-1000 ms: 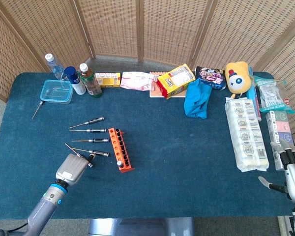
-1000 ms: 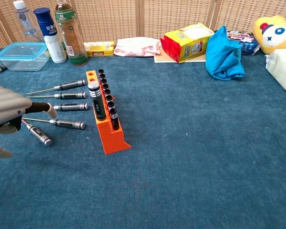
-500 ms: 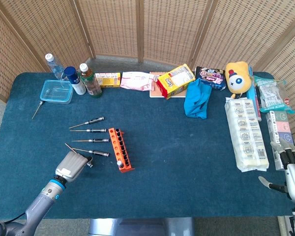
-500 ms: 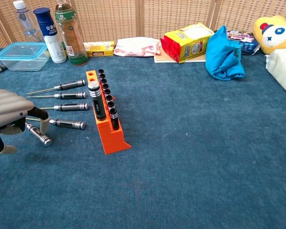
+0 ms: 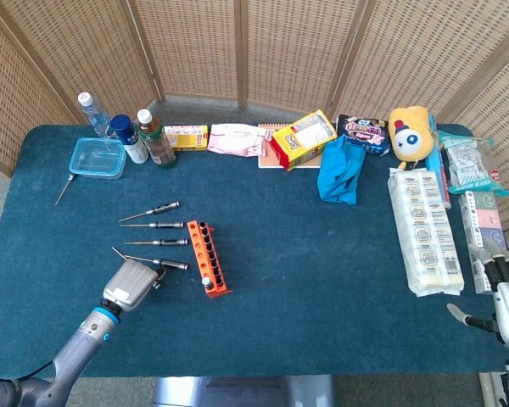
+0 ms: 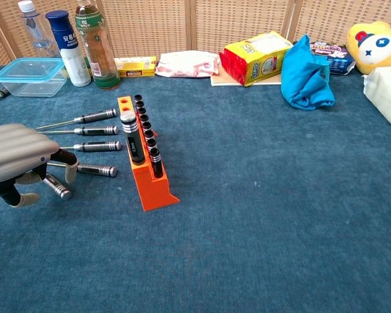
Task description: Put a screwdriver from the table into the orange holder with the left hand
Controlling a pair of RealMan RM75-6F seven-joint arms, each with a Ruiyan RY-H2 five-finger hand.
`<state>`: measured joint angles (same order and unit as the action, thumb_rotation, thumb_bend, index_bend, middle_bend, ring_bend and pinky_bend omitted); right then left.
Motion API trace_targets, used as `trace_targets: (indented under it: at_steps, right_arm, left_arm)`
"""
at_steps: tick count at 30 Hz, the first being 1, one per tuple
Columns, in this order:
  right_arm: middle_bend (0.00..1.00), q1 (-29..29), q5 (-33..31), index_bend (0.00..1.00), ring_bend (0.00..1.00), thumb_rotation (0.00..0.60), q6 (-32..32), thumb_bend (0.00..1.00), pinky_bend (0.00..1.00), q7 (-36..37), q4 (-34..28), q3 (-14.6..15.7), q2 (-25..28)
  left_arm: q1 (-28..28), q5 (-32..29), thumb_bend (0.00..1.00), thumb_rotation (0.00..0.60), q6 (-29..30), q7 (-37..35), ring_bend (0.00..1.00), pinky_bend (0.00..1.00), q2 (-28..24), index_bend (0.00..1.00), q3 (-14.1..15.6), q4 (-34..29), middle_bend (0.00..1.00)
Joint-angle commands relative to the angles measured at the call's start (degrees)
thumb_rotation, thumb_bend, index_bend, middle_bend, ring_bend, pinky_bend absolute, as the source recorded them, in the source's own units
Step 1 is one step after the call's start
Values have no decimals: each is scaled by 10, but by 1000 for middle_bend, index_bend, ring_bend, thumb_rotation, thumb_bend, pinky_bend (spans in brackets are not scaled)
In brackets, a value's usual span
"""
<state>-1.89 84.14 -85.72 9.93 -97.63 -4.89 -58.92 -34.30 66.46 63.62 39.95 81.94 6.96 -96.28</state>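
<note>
Both views are bright and evenly lit by soft light from above. Shadows are short and faint: a thin one hugs the base of the holder (image 6: 146, 154) and a small dark patch sits under the left hand (image 6: 19, 160) in the chest view. The blue worktop (image 5: 305, 254) shows no glare; only the screwdriver handles and bottle caps carry small highlights. The head view is sharp across the middle, with the right hand (image 5: 502, 297) cut by the frame corner. The chest view is crisp on the holder, and the left hand at its left edge looks slightly soft and enlarged. Colours are saturated.
</note>
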Motion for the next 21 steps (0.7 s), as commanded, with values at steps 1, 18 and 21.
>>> trace_targets:
  at_steps: [1, 18, 21]
  right_arm:
    - [43, 0, 1, 127, 49, 600, 0, 94, 7, 0, 0, 0, 0]
    - [42, -1, 1, 127, 50, 600, 3, 93, 6, 4, -2, 2, 2]
    - [43, -1, 1, 127, 50, 600, 3, 94, 6, 4, -2, 2, 3]
  left_arm:
    - [1, 0, 290, 600, -1, 3, 1000, 970, 3, 400, -3, 5, 1000]
    - [9, -4, 290, 600, -18, -1, 1000, 970, 22, 400, -18, 39, 1000]
    - [10, -3, 291, 600, -20, 2, 1000, 970, 24, 400, -19, 38, 1000]
